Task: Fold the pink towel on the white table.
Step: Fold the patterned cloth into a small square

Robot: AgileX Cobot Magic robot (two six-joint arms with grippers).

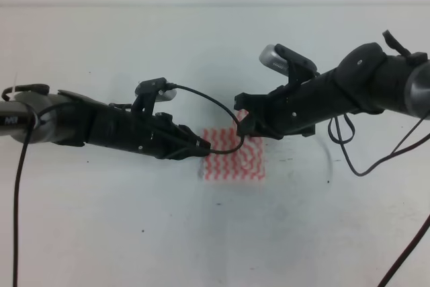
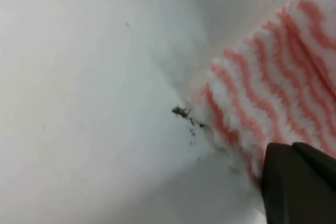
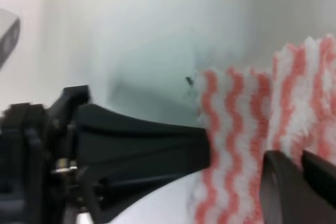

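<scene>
The pink towel (image 1: pixel 234 156) lies with its right part raised near the middle of the white table (image 1: pixel 201 233), and both arms reach in over it from either side. Nearest the towel's left edge sits the left end effector (image 1: pixel 203 145), its dark tip right at the cloth; in the left wrist view one dark finger (image 2: pixel 299 182) rests against the striped edge, with a small dark speck (image 2: pixel 181 111) on the table just beside that edge. Whether the left end effector is closed on the fabric or only touching it cannot be told. At the towel's far right corner the right end effector (image 1: pixel 243 124) comes down from the right; in the right wrist view a dark finger (image 3: pixel 296 184) overlaps the stripes, and the tip of the left end effector meets the cloth's edge from the other side. How far the right end effector is parted, and whether it grips the cloth, cannot be told either. A black cable (image 1: pixel 215 105) loops from the left arm over the towel's far edge
</scene>
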